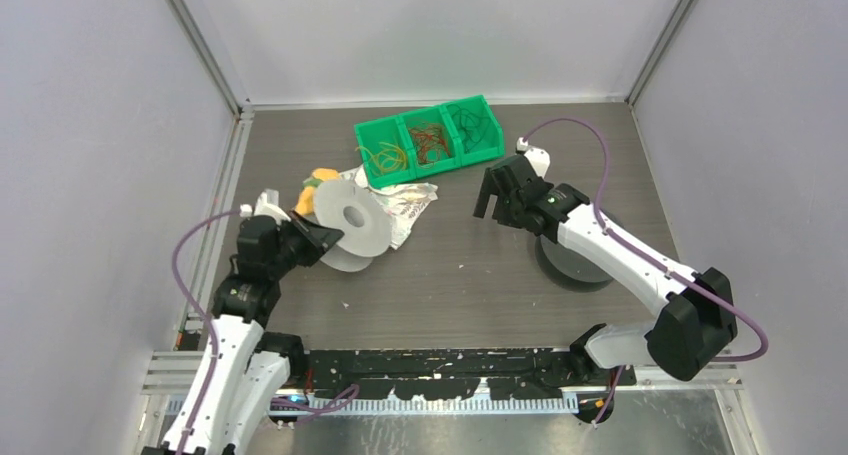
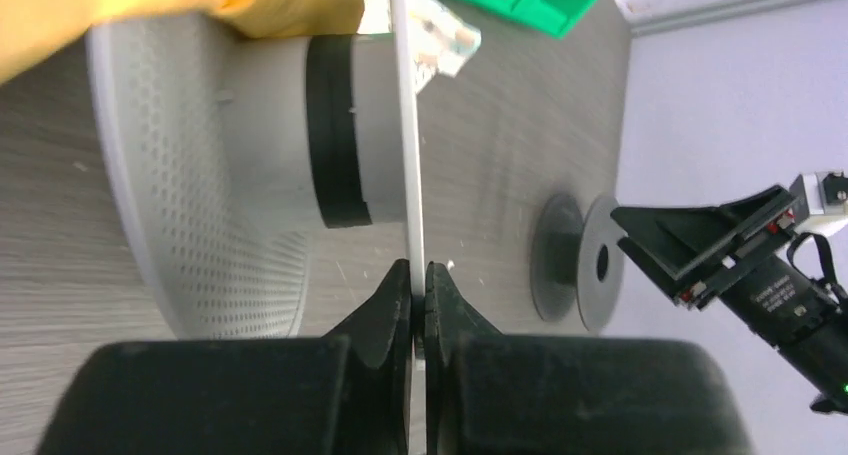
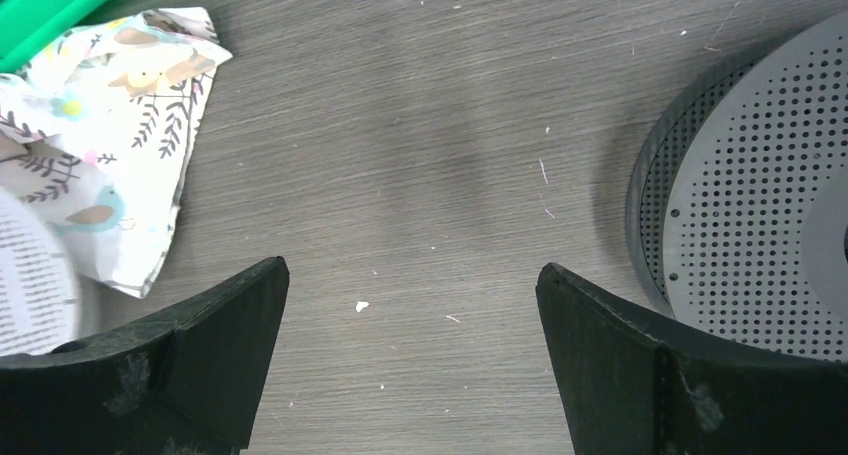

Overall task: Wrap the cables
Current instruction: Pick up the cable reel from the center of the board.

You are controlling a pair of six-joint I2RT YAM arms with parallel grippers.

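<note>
- White plastic first: the left fingers [image 2: 385,310] are pressed together on the thin rim of the pale spool [image 2: 260,125], pinching that flange right at their tips.
- The right fingers [image 3: 200,345] are spread wide and hold nothing. Bare table [image 3: 430,125] lies between them, a patterned wrapper [image 3: 110,105] is beyond one tip and a dark grey spool [image 3: 760,215] is beside the other.
- The cables are well apart from both sets of fingers, in the green bin [image 1: 425,172]. The yellow cables [image 1: 385,158] fill one end compartment, the reddish-brown cables [image 1: 430,142] the middle, and the dark green cables [image 1: 470,125] the other end.
- They're thin, loose, tangled loops, and they look springy.
- My read is that the spool is being steadied for winding. An edge-only pinch may let it pivot, so hold firm and keep the hub facing the free fingers.
- Those fingers should take one strand by its end, not the whole clump.
</note>
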